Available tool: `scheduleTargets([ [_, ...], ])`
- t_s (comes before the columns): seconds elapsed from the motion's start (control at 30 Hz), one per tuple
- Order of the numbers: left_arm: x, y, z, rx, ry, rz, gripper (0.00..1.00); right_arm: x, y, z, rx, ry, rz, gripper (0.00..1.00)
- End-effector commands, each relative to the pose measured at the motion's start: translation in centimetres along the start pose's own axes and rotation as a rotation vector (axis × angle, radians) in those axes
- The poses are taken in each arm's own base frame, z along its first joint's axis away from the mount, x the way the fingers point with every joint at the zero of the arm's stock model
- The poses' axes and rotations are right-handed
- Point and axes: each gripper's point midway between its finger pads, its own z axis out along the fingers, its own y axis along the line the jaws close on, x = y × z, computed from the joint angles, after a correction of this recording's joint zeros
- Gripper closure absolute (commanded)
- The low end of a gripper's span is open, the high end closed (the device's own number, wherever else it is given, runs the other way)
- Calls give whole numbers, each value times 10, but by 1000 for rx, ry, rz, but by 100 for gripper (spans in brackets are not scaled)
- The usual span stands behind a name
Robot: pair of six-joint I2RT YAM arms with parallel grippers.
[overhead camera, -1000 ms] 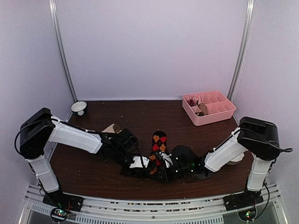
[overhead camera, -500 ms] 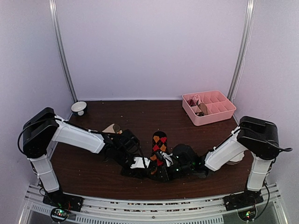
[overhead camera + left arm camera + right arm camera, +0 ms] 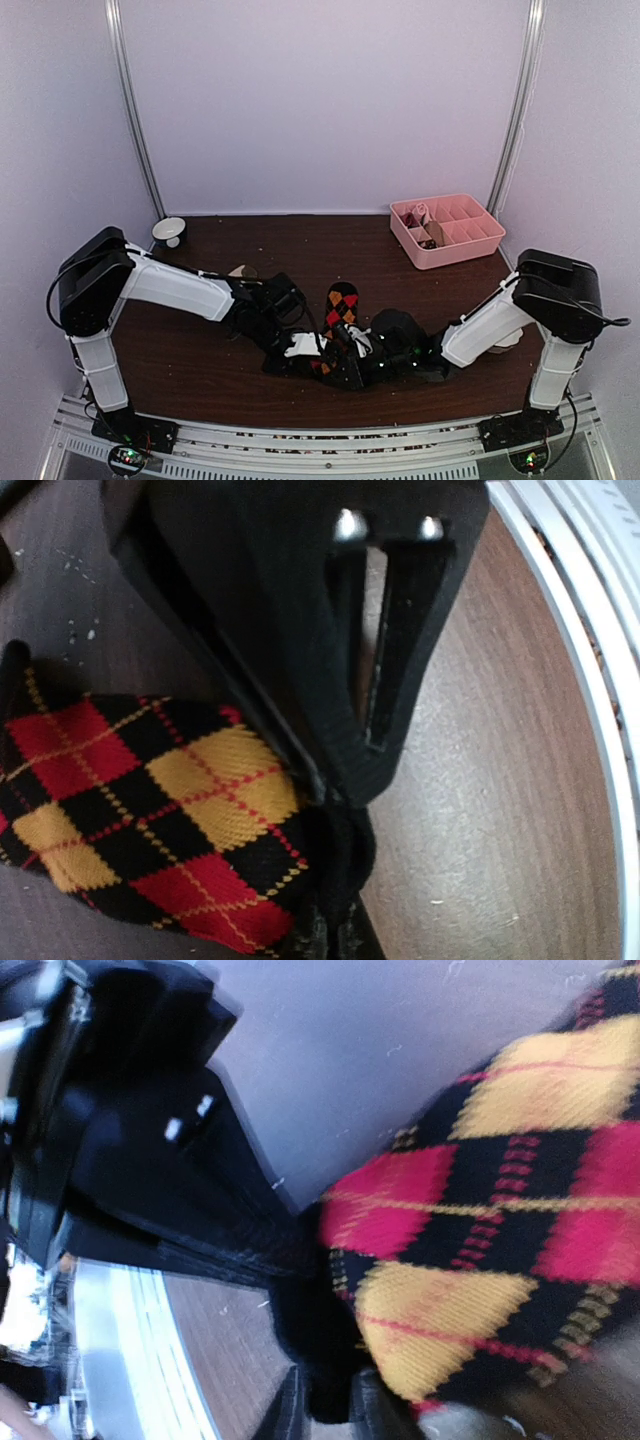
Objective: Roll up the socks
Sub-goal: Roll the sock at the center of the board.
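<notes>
We count two socks. The argyle sock [image 3: 341, 302] lies at the middle of the table [image 3: 200, 360], its flat diamond end pointing to 12 o'clock and its near end bunched up at 6 o'clock, between the two grippers. The tan sock [image 3: 240, 271] shows only as a small piece at 9 o'clock from the argyle one, apart from it and partly hidden by the left arm [image 3: 180, 290].

The left gripper [image 3: 332, 940] comes in from 10 o'clock, clamped tight on the argyle sock's black edge. The right gripper [image 3: 330, 1412] comes in from 2 o'clock. The same black edge sits between its fingers [image 3: 372, 1410], but we cannot tell whether it is pinching or loose. The two grippers are nearly touching and cover the bunched end from above.

Farther out we count one pink tray [image 3: 470, 250] at 2 o'clock, with a few small items in its left compartments. One white bowl [image 3: 168, 232] stands at 10 o'clock in the far corner.
</notes>
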Motion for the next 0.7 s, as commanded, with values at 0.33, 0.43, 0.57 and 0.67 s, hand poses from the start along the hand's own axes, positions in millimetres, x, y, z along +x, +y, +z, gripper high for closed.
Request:
scheduleTargets([
  [0.33, 18, -34, -6, 295, 34, -410, 100, -42, -55, -107, 602, -445, -186, 1],
  [0.43, 18, -33, -4, 315, 49, -429, 100, -46, -69, -139, 629, -589, -55, 1],
  [0.57, 18, -28, -1, 317, 74, -439, 100, -48, -62, -154, 530, -678, -63, 1],
  [0.67, 21, -24, 4, 320, 104, -476, 100, -43, -41, -156, 586, -680, -304, 0],
])
